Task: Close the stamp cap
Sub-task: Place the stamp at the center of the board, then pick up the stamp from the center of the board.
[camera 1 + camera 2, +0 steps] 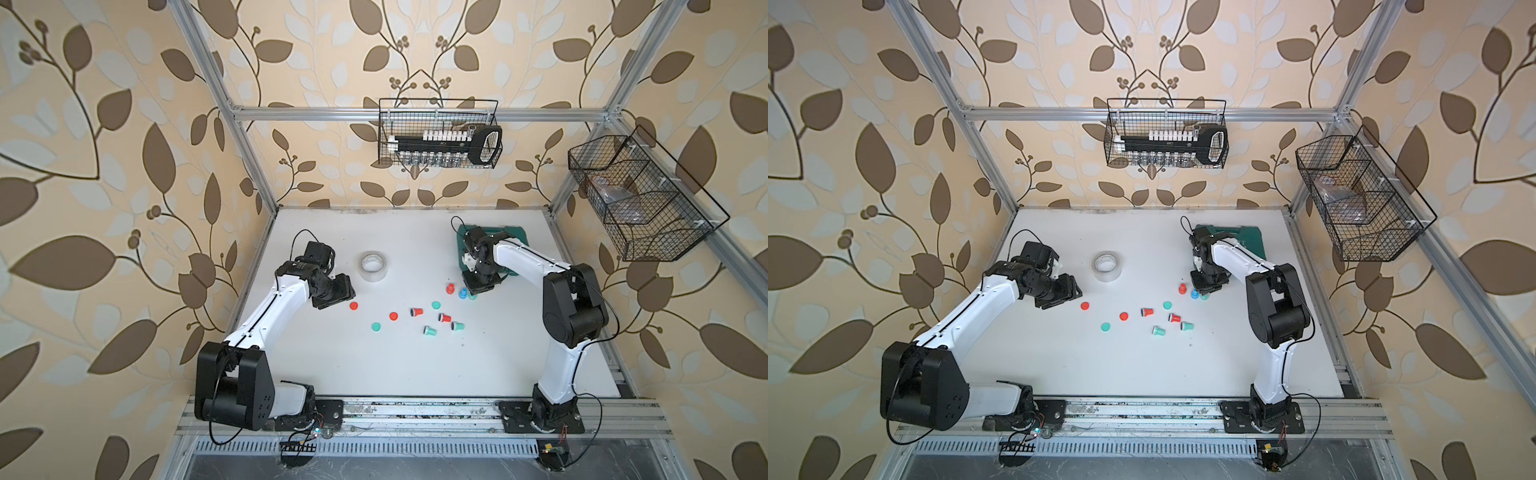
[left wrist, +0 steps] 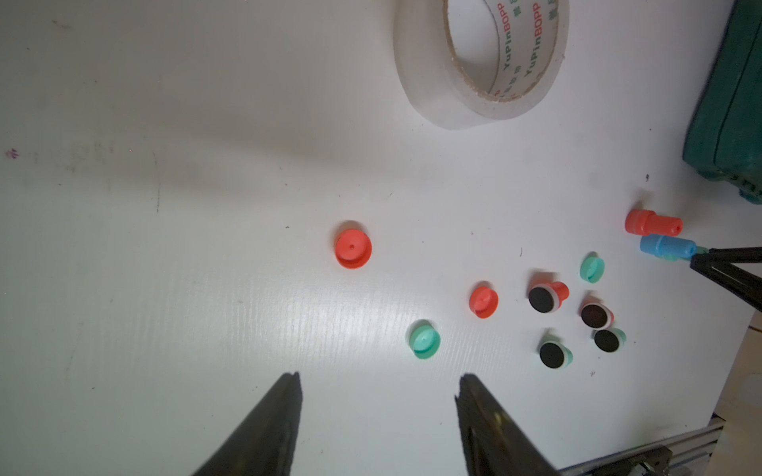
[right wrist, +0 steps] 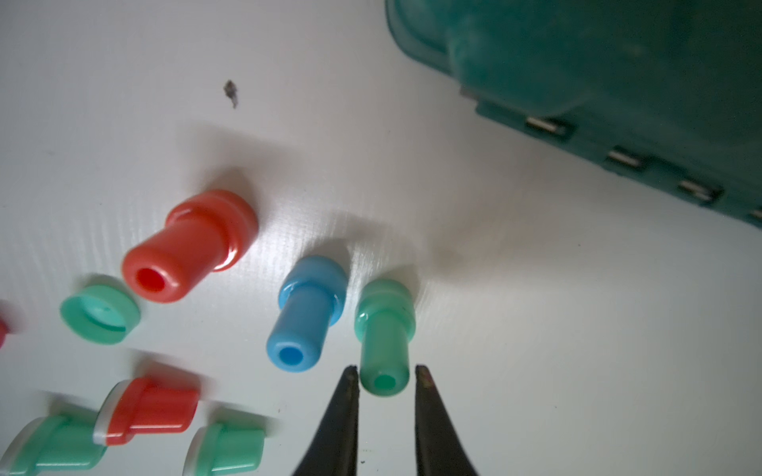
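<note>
Stamps of rigid red and teal plastic (image 1: 444,318) lie uncapped at mid-frame in a top view, near loose round caps (image 1: 394,316); likely light and slick, best pinched across the stem. Right fingers (image 3: 340,420), slightly apart, flank a standing teal stamp (image 3: 383,329); left fingers (image 2: 268,428) spread, empty.

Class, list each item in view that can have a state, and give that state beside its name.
Standing red plastic stamp: capped, upright.
Standing blue stamp: capped, upright.
Standing green stamp: capped, upright.
Lying red stamps: uncapped.
Lying green stamps: uncapped.
Loose red caps: off.
Loose green caps: off.
Clear tape roll: lying flat.
Teal plastic case: closed.
Left gripper: open, empty.
Right gripper: open around standing green stamp.
</note>
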`<move>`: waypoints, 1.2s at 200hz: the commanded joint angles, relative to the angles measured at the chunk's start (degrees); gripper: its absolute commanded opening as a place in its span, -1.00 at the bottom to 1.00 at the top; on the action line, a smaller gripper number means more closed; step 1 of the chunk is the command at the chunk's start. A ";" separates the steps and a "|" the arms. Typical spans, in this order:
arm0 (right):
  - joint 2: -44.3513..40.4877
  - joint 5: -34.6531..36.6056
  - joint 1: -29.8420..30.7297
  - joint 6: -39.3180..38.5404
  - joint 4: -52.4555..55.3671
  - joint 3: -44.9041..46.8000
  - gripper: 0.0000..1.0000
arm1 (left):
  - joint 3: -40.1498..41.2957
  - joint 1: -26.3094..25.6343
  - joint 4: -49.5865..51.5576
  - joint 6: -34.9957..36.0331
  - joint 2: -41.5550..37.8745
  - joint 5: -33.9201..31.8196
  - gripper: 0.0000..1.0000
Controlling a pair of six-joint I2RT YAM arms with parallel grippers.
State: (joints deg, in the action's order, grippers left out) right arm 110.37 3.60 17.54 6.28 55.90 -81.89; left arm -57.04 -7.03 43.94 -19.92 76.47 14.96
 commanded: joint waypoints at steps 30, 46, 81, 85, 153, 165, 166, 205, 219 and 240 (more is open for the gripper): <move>-6.30 -0.18 -0.23 0.57 3.64 -2.83 -0.58 | -1.76 0.61 1.23 0.85 -1.06 0.17 0.26; -8.63 -0.81 0.01 0.83 4.42 -2.73 -0.58 | -1.77 0.55 1.24 0.78 -1.14 0.13 0.26; -12.97 -0.85 3.95 0.55 5.72 -0.64 -0.58 | -1.76 0.57 1.15 0.84 -1.23 0.17 0.26; -13.48 -0.97 4.77 0.38 5.68 -0.20 -0.58 | -1.76 0.61 1.14 0.85 -1.23 0.18 0.26; -18.96 -5.66 18.72 -0.91 -1.81 11.49 -0.56 | -1.68 0.61 1.10 0.87 -1.06 0.67 0.26; -18.96 -6.68 20.10 -1.37 -3.57 13.44 -0.55 | -1.68 0.61 1.06 0.85 -1.01 0.78 0.26; -18.96 -6.85 20.18 -1.45 -3.76 13.56 -0.55 | -1.68 0.61 1.06 0.85 -0.99 0.82 0.26; -17.74 -8.45 24.27 -3.57 -9.61 16.86 -0.50 | -1.68 0.61 1.06 0.83 -0.91 0.92 0.27; -16.68 -8.43 25.71 -4.41 -11.46 17.04 -0.48 | -1.77 0.59 1.06 0.81 -0.89 0.78 0.27; -14.18 -8.15 27.07 -5.18 -13.27 16.51 -0.46 | -1.76 0.61 1.06 0.85 -0.80 0.72 0.27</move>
State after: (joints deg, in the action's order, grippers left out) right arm 93.19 -3.62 43.24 3.09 46.70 -65.41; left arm -57.04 -7.03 44.38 -19.90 76.47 14.96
